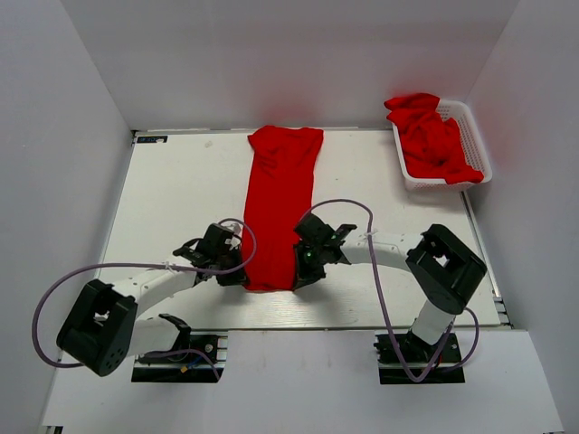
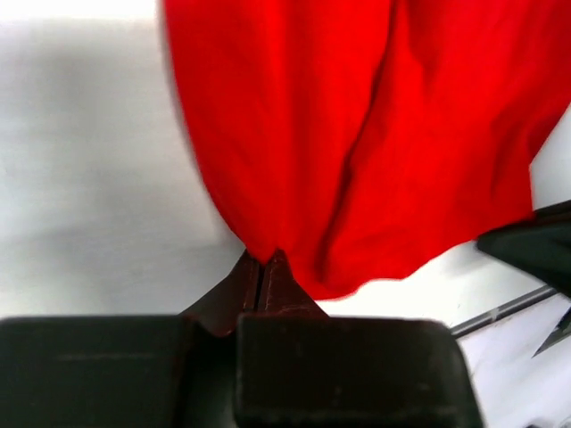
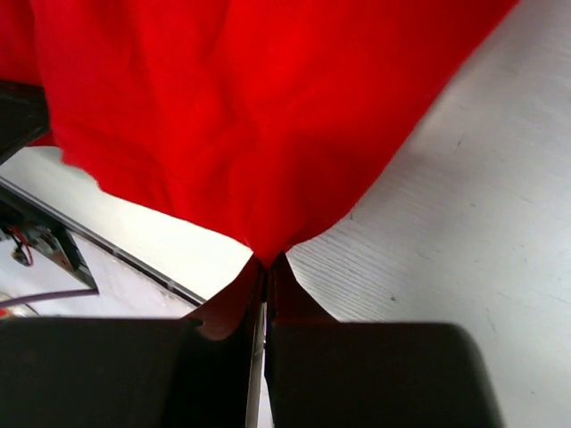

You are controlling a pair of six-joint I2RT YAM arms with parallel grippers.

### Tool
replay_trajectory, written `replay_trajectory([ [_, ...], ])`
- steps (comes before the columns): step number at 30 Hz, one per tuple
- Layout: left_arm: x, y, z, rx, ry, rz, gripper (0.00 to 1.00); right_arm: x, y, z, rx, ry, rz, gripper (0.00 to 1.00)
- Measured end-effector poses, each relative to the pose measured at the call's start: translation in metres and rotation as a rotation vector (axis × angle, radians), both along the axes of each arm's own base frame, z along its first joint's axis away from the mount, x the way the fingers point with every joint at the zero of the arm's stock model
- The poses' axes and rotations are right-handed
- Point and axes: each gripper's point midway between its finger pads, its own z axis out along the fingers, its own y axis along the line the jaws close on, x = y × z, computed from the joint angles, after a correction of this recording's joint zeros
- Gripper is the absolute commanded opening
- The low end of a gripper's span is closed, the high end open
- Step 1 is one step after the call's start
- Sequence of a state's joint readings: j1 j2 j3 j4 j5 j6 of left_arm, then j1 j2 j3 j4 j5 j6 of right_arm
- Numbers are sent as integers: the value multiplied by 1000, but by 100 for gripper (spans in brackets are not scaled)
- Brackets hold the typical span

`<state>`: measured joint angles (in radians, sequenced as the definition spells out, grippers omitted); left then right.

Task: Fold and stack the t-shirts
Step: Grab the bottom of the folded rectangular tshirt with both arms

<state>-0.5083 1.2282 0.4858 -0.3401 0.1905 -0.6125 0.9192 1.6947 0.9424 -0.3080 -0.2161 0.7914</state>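
Observation:
A bright red t-shirt (image 1: 279,199) lies on the white table as a long narrow strip, running from the far edge toward me. My left gripper (image 1: 242,274) is shut on its near left corner, seen pinched in the left wrist view (image 2: 264,259). My right gripper (image 1: 297,278) is shut on its near right corner, seen in the right wrist view (image 3: 268,259). The cloth (image 2: 357,134) hangs slightly lifted at both pinched corners (image 3: 250,116). More red t-shirts (image 1: 432,136) sit crumpled in the basket.
A white plastic lattice basket (image 1: 478,145) stands at the far right of the table. White walls enclose the table on three sides. The table's near edge (image 1: 317,327) runs just behind the grippers. Purple cables loop from both arms.

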Motion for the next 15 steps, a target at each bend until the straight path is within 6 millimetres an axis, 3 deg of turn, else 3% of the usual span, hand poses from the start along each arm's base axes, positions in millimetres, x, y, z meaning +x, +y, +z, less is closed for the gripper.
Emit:
replay_trajectory([
  [3, -13, 5, 3, 26, 17, -9, 0, -7, -5, 2, -2, -6, 29, 0],
  [10, -35, 9, 34, -11, -25, -37, 0, -53, -28, 22, 42, 0, 146, 0],
  [15, -36, 8, 42, 17, 17, -38, 0, -51, -23, 42, 60, -43, 189, 0],
])
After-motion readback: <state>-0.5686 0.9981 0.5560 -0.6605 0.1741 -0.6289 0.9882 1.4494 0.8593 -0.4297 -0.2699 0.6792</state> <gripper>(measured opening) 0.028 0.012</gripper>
